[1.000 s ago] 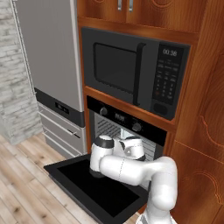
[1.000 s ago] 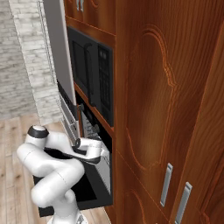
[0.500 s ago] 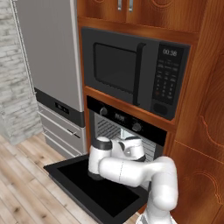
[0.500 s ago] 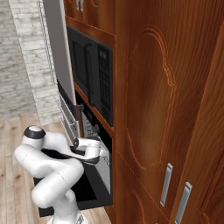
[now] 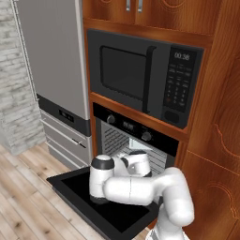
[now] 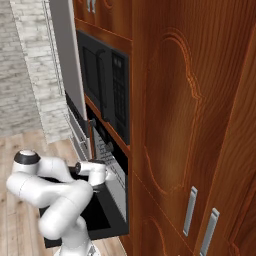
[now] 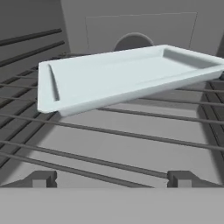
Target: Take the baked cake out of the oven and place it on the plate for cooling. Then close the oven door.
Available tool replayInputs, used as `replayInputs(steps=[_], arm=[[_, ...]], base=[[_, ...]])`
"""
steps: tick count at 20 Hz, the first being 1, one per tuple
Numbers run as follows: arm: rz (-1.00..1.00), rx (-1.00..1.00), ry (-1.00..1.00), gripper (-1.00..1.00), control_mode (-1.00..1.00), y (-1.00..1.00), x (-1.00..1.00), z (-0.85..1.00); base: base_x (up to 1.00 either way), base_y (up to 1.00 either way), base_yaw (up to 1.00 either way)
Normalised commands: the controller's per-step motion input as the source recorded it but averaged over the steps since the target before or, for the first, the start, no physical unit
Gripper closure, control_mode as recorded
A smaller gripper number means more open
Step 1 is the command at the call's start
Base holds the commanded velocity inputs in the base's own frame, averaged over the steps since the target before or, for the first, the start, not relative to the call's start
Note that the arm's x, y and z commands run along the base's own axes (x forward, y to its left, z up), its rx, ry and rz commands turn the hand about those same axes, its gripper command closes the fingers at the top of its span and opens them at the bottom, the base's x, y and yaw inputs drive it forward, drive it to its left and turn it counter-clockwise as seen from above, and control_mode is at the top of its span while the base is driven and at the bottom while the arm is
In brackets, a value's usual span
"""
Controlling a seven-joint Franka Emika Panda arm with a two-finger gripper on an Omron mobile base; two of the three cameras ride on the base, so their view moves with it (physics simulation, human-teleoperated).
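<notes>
Two claw fingertips (image 7: 43, 178) stand wide apart, empty, facing the pale tray (image 7: 127, 74) on the oven (image 5: 136, 140) rack (image 7: 109, 131); oven door (image 5: 93, 199) lies down, giving access.

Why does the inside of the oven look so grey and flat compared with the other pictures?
Hand view: even, dull lighting inside the oven, the pale tray casting barely any shadow on the wire rack. Left base view: warm, bright wood, faint sheen on the microwave. Right base view: strong perspective stretch along the cabinet.
</notes>
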Motion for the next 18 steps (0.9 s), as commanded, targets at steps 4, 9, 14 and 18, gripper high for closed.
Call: replayInputs(steps=[4, 9, 14, 18], arm=[[0.00, -0.01, 0.00, -1.00, -1.00, 0.27, -0.14, 0.33], [0.00, -0.01, 0.00, -1.00, -1.00, 0.20, -0.18, 0.42], [0.00, 0.00, 0.00, -1.00, -1.00, 0.08, -0.09, 0.55], [-0.01, 0.00, 0.00, -1.00, -1.00, 0.07, -0.31, 0.43]], base=[[0.00, 0.00, 0.00], [0.00, 0.00, 0.00], [0.00, 0.00, 0.00], [0.00, 0.00, 0.00]])
